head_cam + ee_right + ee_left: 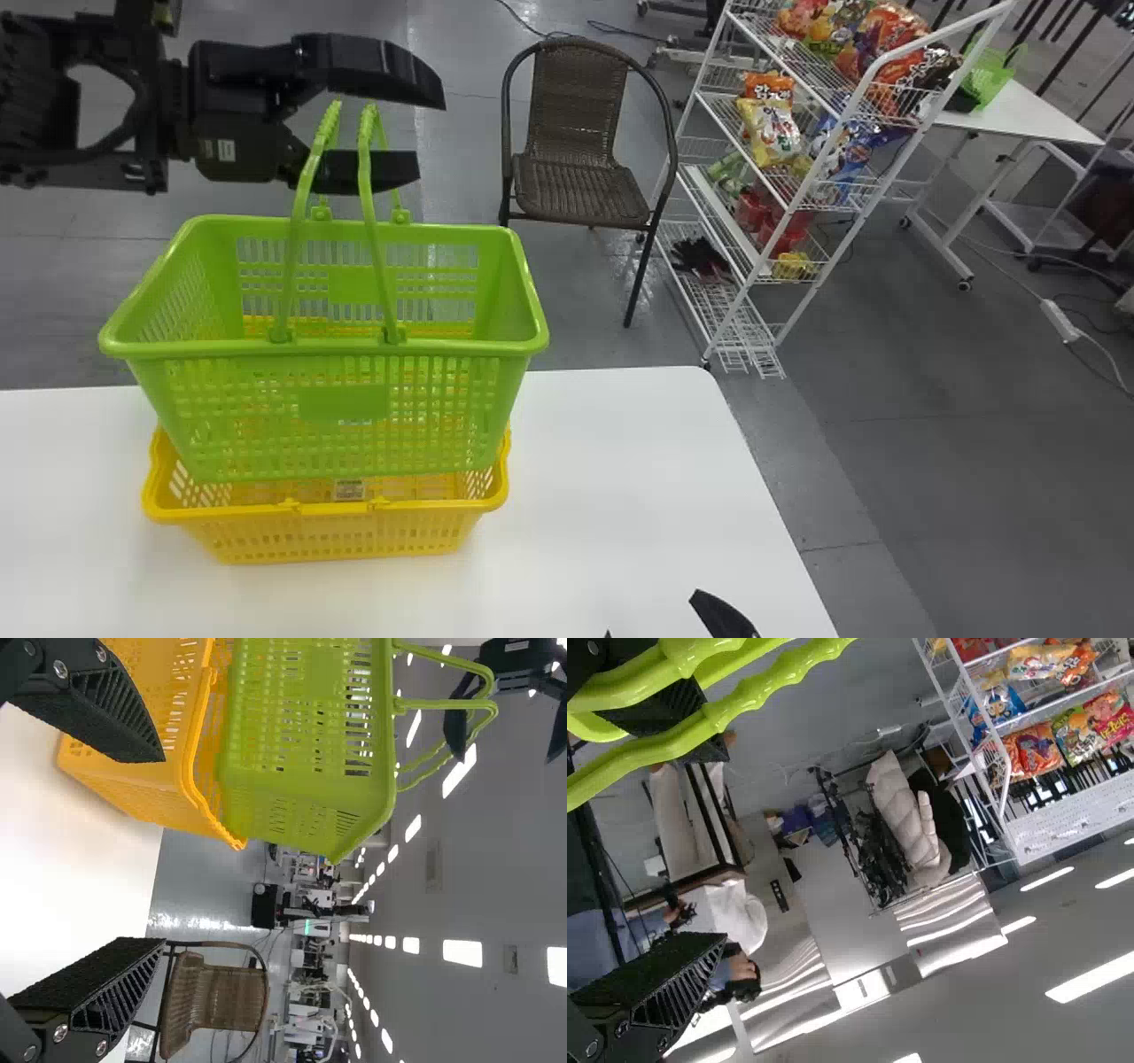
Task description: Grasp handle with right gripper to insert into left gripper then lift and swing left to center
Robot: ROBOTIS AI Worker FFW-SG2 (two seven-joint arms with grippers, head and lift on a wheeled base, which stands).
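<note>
The left gripper (pixel 429 133) is open beyond the green basket (pixel 345 390), whose raised handles (pixel 368 177) stand between its fingers. In the left wrist view the left gripper (pixel 713 850) has the handles (pixel 757 695) across its upper finger, away from the lower one. The green basket's lower part overlaps the mouth of the yellow basket (pixel 337 532); whether it rests there I cannot tell. At the head view's bottom edge, the right gripper (pixel 664 620) is right of both baskets. Seen from the right wrist, the right gripper (pixel 161 849) stands open, apart from the green basket (pixel 301 744) and yellow basket (pixel 133 788).
Both baskets are over the white table (pixel 620 496), toward its left part. A brown wicker chair (pixel 580 177) stands behind the table, with a white wire rack (pixel 753 257) of snack bags to its right. Farther right is another white table (pixel 1045 124).
</note>
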